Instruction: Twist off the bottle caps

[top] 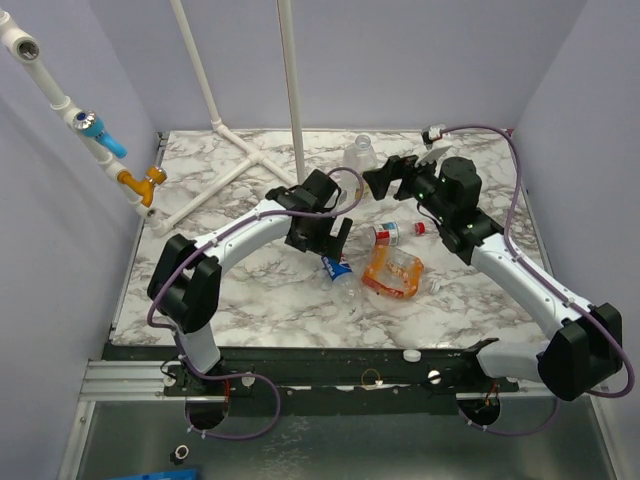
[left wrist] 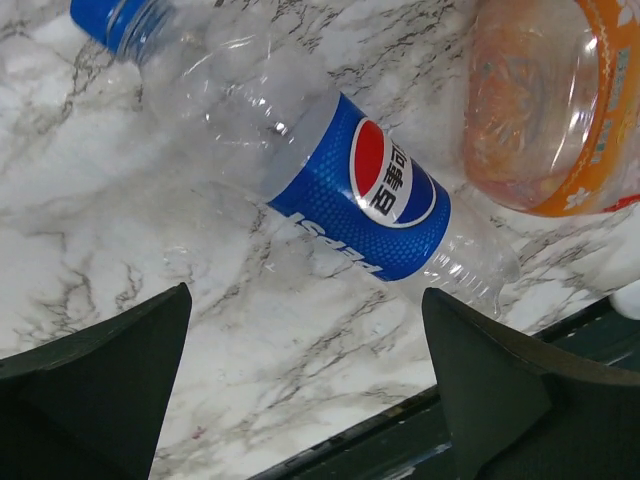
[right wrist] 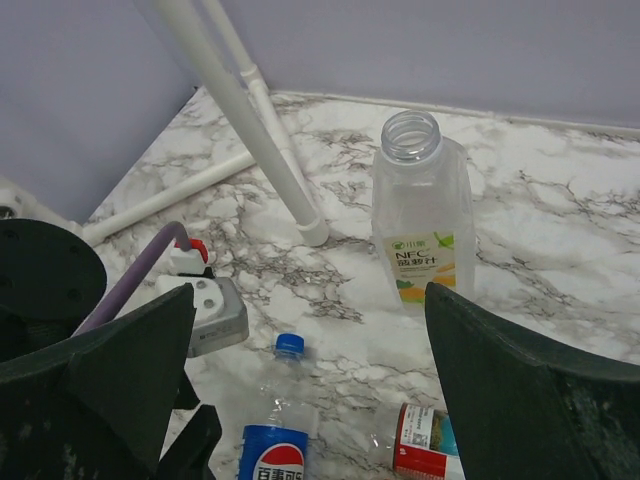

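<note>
A Pepsi bottle (left wrist: 350,190) lies on the marble with its blue cap (left wrist: 115,20) on. My left gripper (left wrist: 305,295) hangs open just above it, nothing between the fingers. Beside it lies a crushed orange-label bottle (left wrist: 550,100). My right gripper (right wrist: 310,290) is open and empty, raised over the table. It faces the tall upright bottle (right wrist: 420,215), whose neck is open with no cap. Below it are the blue cap (right wrist: 289,346) and a red-label bottle (right wrist: 425,455). From above, the red-label bottle (top: 390,233) has its red cap (top: 420,228) on.
A white PVC pipe frame (top: 240,150) lies at the back left, with an upright pole (top: 293,90) near the tall bottle (top: 360,155). Loose white caps lie on the table (top: 437,286) and at the front rail (top: 411,354). Walls close three sides.
</note>
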Robot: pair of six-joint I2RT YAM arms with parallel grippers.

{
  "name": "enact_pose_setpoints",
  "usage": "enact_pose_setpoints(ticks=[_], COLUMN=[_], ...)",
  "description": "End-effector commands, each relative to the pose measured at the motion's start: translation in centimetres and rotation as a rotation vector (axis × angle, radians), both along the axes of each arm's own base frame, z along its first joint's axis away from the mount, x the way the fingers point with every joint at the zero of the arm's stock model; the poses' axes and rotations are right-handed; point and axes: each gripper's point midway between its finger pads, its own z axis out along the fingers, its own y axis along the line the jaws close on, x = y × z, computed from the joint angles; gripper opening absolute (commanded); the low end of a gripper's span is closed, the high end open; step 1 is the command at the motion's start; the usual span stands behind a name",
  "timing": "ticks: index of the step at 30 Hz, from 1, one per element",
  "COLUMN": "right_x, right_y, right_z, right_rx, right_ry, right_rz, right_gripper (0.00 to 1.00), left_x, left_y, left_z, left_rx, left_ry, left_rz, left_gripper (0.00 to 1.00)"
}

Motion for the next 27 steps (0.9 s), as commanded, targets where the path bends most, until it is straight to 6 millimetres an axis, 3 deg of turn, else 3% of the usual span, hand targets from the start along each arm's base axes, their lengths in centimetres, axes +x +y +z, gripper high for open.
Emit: enact_pose_setpoints(ticks=[1, 9, 15, 18, 27], right_x=[-0.7, -0.6, -0.7, -0.8, -0.8], right_y=[-0.7, -0.6, -0.5, -0.6, -0.1], right_z=[0.2, 0.0, 0.4, 0.4, 0.3], right_rx=[-0.012, -0.015, -0.01, -0.007, 0.012], right_ry=[-0.003, -0.002, -0.008, -0.011, -0.003], right_rz=[-0.027, -0.022, -0.015, -0.014, 0.002], right_gripper=[1.0, 1.0, 1.0, 1.0, 1.0], left_x=[0.1, 0.9, 1.1, 1.5, 2.5], left_y=[-1.5, -3.2, -1.6, -1.0, 0.1], left_z=[1.4, -1.3, -4.8, -5.7, -7.0], left_rx=[-0.076, -0.076, 0.02, 0.045, 0.083], left_ry=[0.104, 0.166, 0.147, 0.111, -0.085], left_rz=[0.244, 0.251, 0.254, 0.241, -0.064], left_gripper=[0.99, 0.99, 0.99, 0.99, 0.86])
